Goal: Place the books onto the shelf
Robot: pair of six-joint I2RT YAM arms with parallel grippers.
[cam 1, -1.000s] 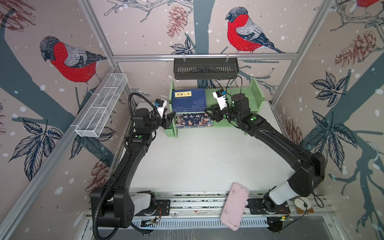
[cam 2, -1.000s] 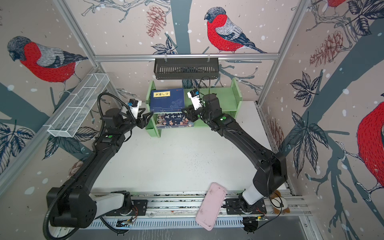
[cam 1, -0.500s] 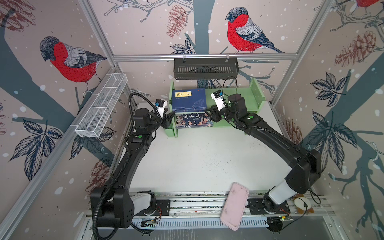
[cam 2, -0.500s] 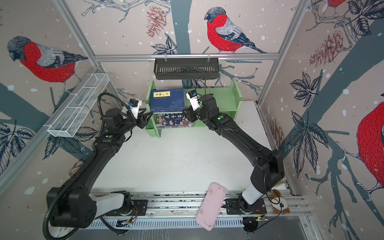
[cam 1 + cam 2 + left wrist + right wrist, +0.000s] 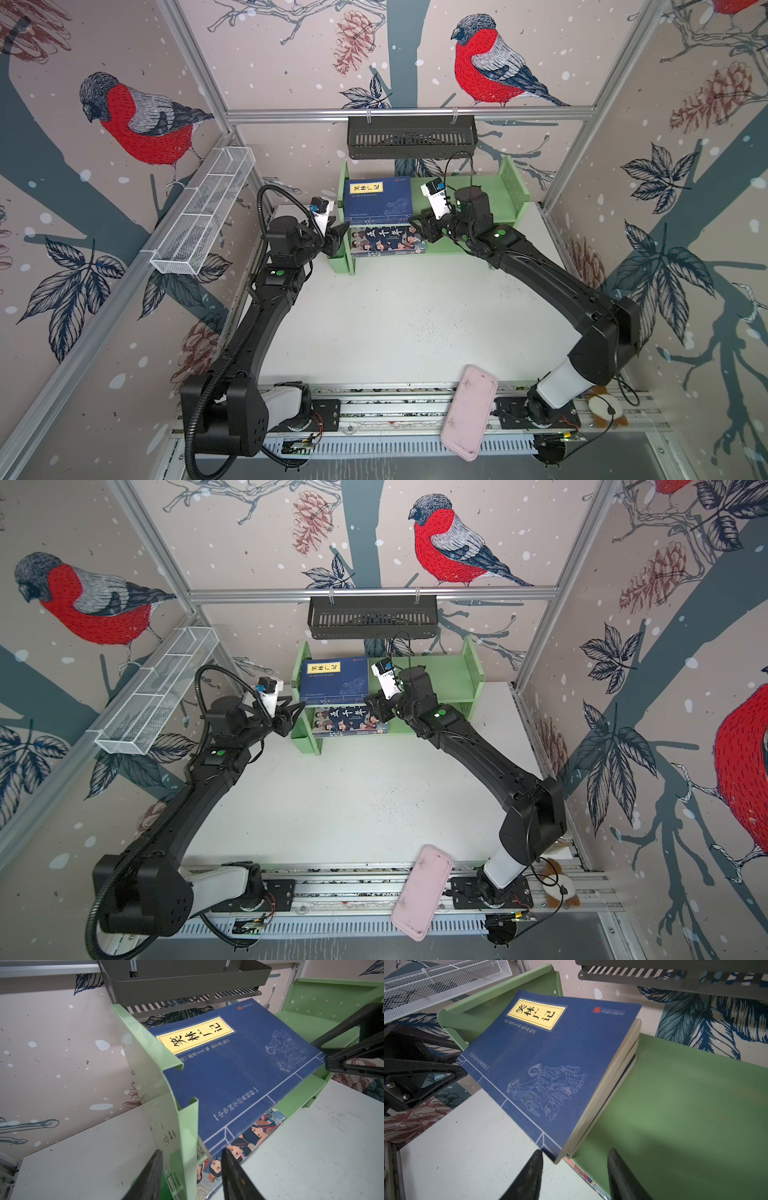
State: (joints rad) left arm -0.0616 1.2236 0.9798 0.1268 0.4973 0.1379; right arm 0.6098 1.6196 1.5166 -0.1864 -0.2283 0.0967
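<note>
The light green shelf [image 5: 509, 199] [image 5: 453, 679] stands at the back of the table. A stack of navy books [image 5: 376, 201] [image 5: 332, 679] [image 5: 228, 1064] [image 5: 550, 1059] with a yellow label on top lies on the left of its upper tier. Below, on the lower tier, lies the cartoon-cover book [image 5: 386, 241] [image 5: 349, 721] [image 5: 257, 1132]. My left gripper [image 5: 343, 237] [image 5: 297, 712] [image 5: 192, 1151] is open, its fingers straddling the front edge of the shelf's left side panel [image 5: 158, 1076]. My right gripper [image 5: 415, 226] [image 5: 372, 706] [image 5: 575, 1150] is open at the stack's near right corner, not touching it.
A black slotted basket [image 5: 411, 137] hangs on the rail just above the shelf. A white wire-mesh basket [image 5: 203, 216] is fixed to the left wall. A pink flat case [image 5: 469, 411] lies over the front rail, and a small plush toy [image 5: 604, 409] sits at the front right.
The left gripper's jaws have narrowed around the side panel. The right gripper has shifted slightly left toward the navy stack. The books have not moved.
</note>
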